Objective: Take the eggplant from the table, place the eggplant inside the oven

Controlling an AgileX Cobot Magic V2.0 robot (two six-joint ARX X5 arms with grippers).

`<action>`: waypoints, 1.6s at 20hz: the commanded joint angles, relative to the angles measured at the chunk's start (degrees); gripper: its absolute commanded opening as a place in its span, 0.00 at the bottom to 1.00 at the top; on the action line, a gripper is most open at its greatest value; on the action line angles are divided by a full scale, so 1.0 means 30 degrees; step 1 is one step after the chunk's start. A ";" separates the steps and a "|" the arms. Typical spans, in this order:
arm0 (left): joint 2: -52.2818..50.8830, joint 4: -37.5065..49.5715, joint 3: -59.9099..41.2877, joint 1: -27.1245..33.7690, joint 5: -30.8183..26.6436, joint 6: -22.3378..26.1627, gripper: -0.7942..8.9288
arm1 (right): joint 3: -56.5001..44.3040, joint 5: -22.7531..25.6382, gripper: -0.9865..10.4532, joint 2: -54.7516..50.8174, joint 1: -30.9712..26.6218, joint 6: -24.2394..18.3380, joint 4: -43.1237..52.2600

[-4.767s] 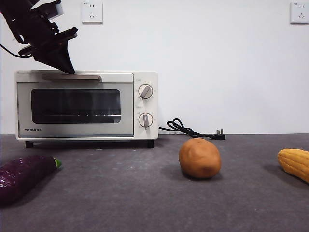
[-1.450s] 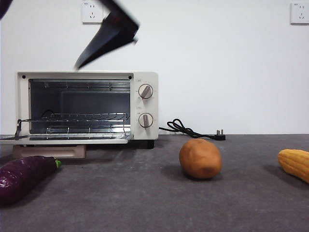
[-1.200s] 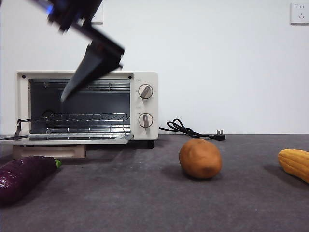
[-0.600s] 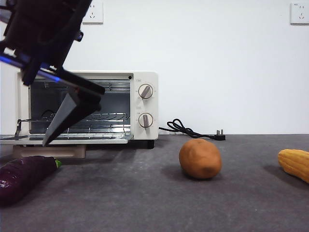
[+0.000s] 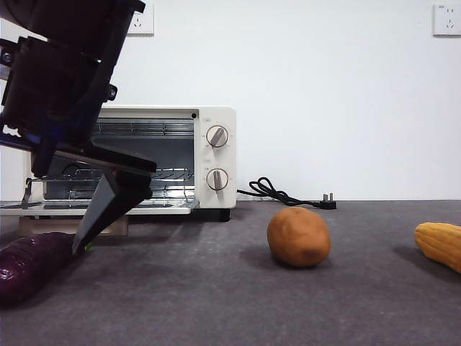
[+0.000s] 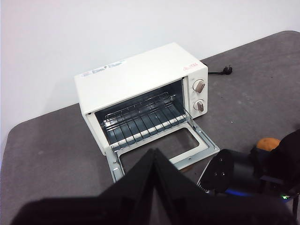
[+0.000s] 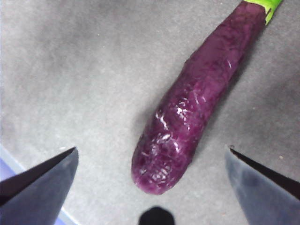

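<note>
The eggplant [image 5: 34,262] lay on the table [image 5: 238,303] at the front left, untouched, its green stem tip pointing toward the oven [image 5: 162,158] and its body just in front of the lowered door [image 5: 137,207]. Against the frame of some five seconds earlier, the oven door, then closed, was found folded down flat with the wire rack [image 6: 140,122] exposed; the opening step was therefore judged complete. Over the last second or so a large dark arm had descended from the top of the front view to the left foreground, and its tip now stood right at the eggplant's stem end. The right wrist view identified this as the right gripper [image 7: 151,187]: its jaws stood wide apart, one on either side of the eggplant [image 7: 197,101], with clear table between each jaw and the skin, so no contact had been made. The approach was judged to be nearly finished and the grasp not yet begun. The left gripper [image 6: 154,187] was held high above the scene with its jaws pressed together, holding nothing, looking down on the oven [image 6: 140,89] and on the other arm. The oven cavity held only the rack; no food was seen inside it. The potato [image 5: 298,236] and the corn cob [image 5: 439,244] remained on the table to the right, well apart from the work, unmoved.
</note>
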 commanded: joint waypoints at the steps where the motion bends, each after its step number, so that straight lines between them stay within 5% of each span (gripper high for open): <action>1: -0.0066 0.0051 -0.0131 -0.0095 0.0000 0.0211 0.08 | 0.0036 0.0073 0.61 0.0743 0.0095 0.0262 0.0080; 4: -0.0066 0.0051 -0.0131 -0.0095 0.0000 0.0226 0.08 | 0.0036 0.0080 0.60 0.0984 0.0102 0.0554 0.0109; 13: -0.0066 0.0051 -0.0131 -0.0765 -0.0015 0.0357 0.08 | 0.0036 0.0284 0.15 0.1166 0.0102 0.0605 0.0248; 20: -0.0066 0.0058 -0.0131 -0.1239 -0.0160 0.0583 0.08 | 0.0044 0.0095 0.08 0.1078 0.0124 0.0306 0.0233; 26: -0.0066 0.0022 -0.0131 -0.1362 -0.1377 0.0714 0.08 | 0.0095 -0.1778 0.08 -0.1282 0.0022 -0.1479 0.0029; 32: -0.0066 -0.0481 -0.0131 -0.1384 -0.1661 0.0699 0.08 | 0.0102 -0.4896 0.08 -0.2076 -0.2878 -0.1902 0.1683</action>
